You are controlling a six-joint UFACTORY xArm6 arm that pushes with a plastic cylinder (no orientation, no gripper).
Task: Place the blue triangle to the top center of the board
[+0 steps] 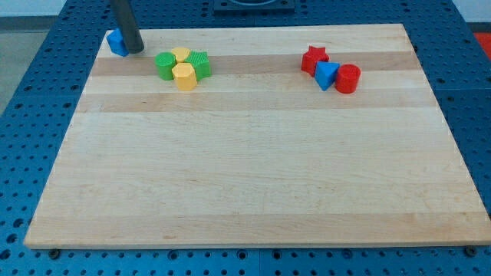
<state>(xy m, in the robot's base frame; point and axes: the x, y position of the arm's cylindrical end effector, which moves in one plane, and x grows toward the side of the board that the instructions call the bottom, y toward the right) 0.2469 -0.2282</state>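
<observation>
The blue triangle (326, 74) lies on the wooden board (253, 169) at the upper right, wedged between a red star (314, 59) on its upper left and a red cylinder (347, 78) on its right, touching both. My tip (135, 49) is far off at the board's top left corner, right beside a small blue block (116, 42) on its left. The rod rises out of the view's top.
A cluster of two green blocks (166, 65) (201, 64) and two yellow blocks (181, 55) (184, 76) sits just right of my tip in the upper left. The board lies on a blue perforated table (31, 92).
</observation>
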